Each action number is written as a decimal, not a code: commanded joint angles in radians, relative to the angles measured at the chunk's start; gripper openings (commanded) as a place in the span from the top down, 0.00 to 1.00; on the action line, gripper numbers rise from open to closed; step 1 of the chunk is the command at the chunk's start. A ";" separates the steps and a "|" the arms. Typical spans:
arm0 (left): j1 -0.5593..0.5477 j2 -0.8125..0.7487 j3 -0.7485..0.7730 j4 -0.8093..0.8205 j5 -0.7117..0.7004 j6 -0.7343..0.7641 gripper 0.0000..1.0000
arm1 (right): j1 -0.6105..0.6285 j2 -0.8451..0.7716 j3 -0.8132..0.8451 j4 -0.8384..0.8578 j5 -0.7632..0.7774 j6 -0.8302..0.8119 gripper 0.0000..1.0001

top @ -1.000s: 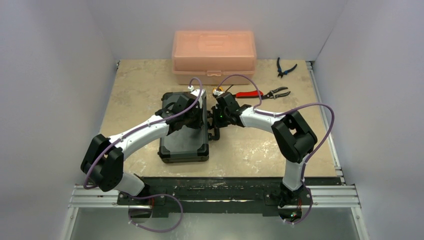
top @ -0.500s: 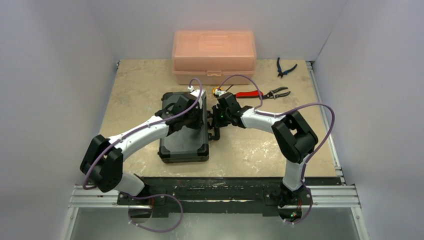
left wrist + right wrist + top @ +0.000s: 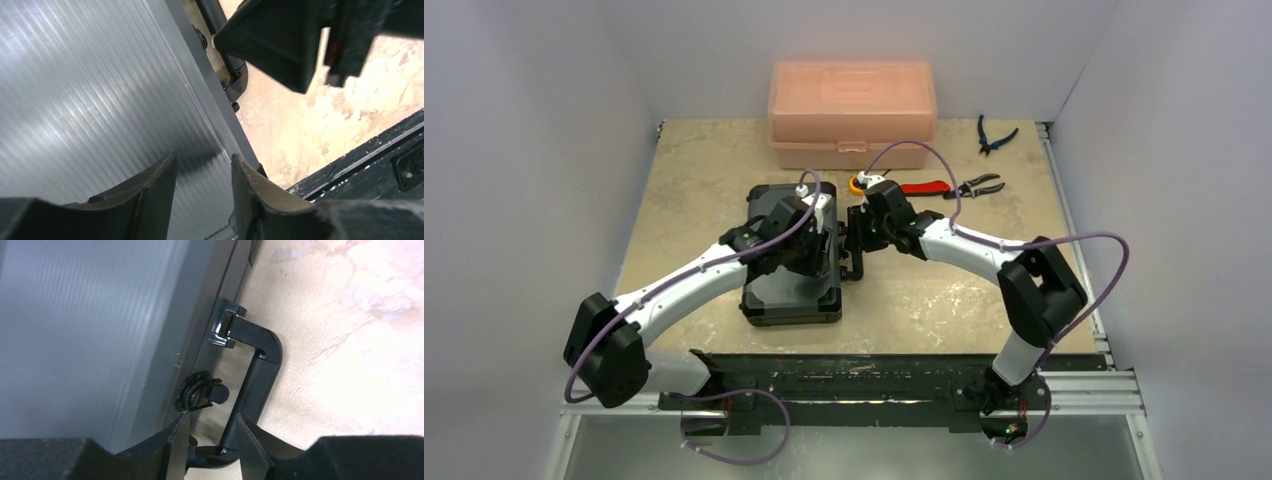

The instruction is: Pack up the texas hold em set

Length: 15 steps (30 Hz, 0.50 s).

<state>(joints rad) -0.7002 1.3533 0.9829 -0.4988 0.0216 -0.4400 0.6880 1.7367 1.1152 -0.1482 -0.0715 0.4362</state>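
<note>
The black case [image 3: 789, 290] of the texas hold em set lies shut on the table, its ribbed lid [image 3: 100, 90] filling the left wrist view. My left gripper [image 3: 816, 248] hovers over the lid's right edge, open [image 3: 202, 162], with nothing between its fingers. My right gripper [image 3: 856, 238] is beside the case's right side, open [image 3: 210, 422], just above the black carry handle [image 3: 260, 375] and a round latch [image 3: 202, 392]. Chips, cards and dice are out of view.
A translucent orange box [image 3: 852, 112] stands at the back. Red-handled pliers [image 3: 949, 186] and a small yellow item [image 3: 858, 183] lie right of the case; dark cutters [image 3: 994, 135] lie at the back right. A black rail [image 3: 854, 385] runs along the near edge.
Both grippers have gone from shut to open. The left arm's elbow has swung left and the right gripper has drawn slightly back along the case's side.
</note>
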 commanded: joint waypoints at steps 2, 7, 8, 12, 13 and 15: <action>-0.001 -0.148 0.000 -0.072 -0.059 0.044 0.47 | 0.000 -0.142 0.029 -0.026 0.055 -0.029 0.48; 0.001 -0.294 0.022 -0.116 -0.094 0.087 0.34 | 0.001 -0.255 0.029 -0.034 0.091 -0.043 0.23; -0.001 -0.350 0.026 -0.123 -0.109 0.094 0.31 | 0.000 -0.279 0.028 -0.034 0.099 -0.048 0.18; 0.000 -0.489 0.060 -0.166 -0.175 0.135 0.24 | 0.000 -0.366 0.025 -0.035 0.127 -0.068 0.01; 0.001 -0.517 0.072 -0.181 -0.192 0.149 0.22 | 0.001 -0.389 0.025 -0.033 0.137 -0.072 0.01; 0.000 -0.566 0.101 -0.220 -0.245 0.160 0.09 | 0.001 -0.434 0.020 -0.028 0.165 -0.077 0.01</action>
<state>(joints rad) -0.7002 0.8692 1.0069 -0.6571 -0.1131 -0.3378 0.6880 1.3888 1.1160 -0.1791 0.0219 0.3904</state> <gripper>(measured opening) 0.838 0.986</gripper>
